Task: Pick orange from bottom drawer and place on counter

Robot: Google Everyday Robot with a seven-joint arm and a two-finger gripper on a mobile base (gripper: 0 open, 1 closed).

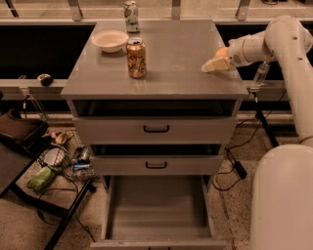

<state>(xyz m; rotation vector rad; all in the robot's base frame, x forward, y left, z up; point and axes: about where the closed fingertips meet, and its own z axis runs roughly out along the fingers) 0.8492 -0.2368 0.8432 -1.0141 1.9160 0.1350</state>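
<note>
The orange is by my gripper, at the right edge of the counter, on its surface. The gripper is open at the orange, and its pale fingers cover most of the fruit. My white arm reaches in from the right. The bottom drawer is pulled out at the foot of the cabinet, and its grey floor is bare.
A gold-orange soda can, a white bowl and a second can stand on the counter's left and back. The two upper drawers are slightly open. Floor clutter and a dark stand lie to the left. My white base fills the lower right.
</note>
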